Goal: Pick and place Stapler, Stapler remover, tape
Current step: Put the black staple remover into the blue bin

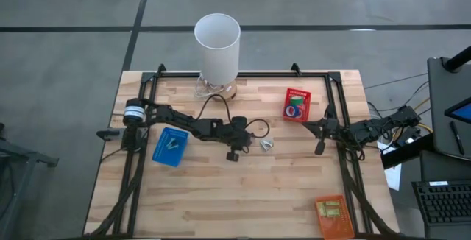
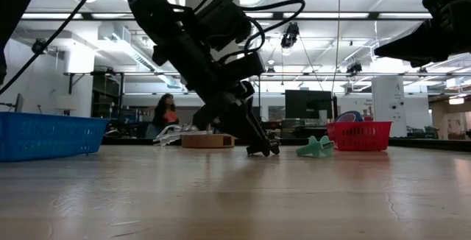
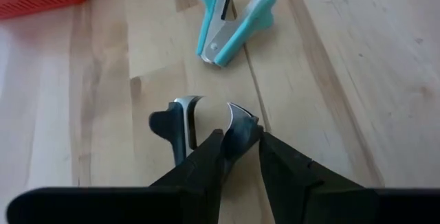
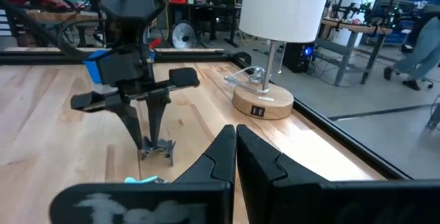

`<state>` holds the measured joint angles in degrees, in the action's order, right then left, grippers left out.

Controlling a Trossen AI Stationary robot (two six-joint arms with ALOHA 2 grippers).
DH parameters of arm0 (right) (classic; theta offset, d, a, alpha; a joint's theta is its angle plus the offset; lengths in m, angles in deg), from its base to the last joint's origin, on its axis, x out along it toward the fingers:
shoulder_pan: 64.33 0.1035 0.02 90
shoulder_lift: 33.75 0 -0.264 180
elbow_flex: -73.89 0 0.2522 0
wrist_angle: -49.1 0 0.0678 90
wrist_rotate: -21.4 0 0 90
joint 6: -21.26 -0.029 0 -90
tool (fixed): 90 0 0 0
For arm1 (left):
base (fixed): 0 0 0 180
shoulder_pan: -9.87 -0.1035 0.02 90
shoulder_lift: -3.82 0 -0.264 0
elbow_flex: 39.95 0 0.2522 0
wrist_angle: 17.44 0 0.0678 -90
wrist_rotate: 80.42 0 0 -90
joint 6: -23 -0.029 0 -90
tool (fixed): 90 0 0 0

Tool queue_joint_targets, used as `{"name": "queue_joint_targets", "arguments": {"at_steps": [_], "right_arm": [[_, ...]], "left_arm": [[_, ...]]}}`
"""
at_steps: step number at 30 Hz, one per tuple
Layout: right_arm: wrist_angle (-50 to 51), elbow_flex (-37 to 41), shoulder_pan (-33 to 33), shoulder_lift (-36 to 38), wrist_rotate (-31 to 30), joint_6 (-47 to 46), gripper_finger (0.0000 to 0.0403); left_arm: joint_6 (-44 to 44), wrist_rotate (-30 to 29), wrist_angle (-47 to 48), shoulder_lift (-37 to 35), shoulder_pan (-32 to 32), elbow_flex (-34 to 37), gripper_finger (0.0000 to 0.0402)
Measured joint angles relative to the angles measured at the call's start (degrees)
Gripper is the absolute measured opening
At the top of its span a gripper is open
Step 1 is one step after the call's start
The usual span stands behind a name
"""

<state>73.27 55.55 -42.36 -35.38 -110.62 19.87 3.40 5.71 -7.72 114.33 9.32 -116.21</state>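
Here the left gripper (image 3: 240, 138) was part open around a dark staple remover (image 3: 206, 124) at mid-table. The teal staple remover (image 1: 266, 144) lay just beyond, toward the right edge. The right gripper (image 1: 320, 149), closed empty, waited near that edge.

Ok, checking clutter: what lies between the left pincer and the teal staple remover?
The dark staple remover at the left pincer's tips, then bare table; left wrist view shows it.

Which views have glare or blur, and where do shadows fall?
Low view: ceiling lights glare bright, the near table is soft, and the left arm is a dark silhouette. Left wrist view: the teal remover is sharp, the black remover casts little shadow. High view: even light, faint shadow beside the lamp.
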Motion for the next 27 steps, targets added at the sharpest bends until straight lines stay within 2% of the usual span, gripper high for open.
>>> {"name": "queue_joint_targets", "arguments": {"at_steps": [11,21,27], "right_arm": [[0.03,0.0,-0.01,-0.27,0.0,0.01,0.0009],[0.03,0.0,0.01,-0.28,0.0,-0.05,0.0009],[0.03,0.0,0.01,-0.28,0.0,0.0,0.0009]], "left_arm": [[1.06,-0.12,-0.48,-1.04,0.02,-0.45,0.009],[2.08,-0.01,-0.47,-1.04,0.02,-0.04,0.0026],[2.26,0.28,-0.73,-1.04,0.02,-0.04,0.0008]]}}
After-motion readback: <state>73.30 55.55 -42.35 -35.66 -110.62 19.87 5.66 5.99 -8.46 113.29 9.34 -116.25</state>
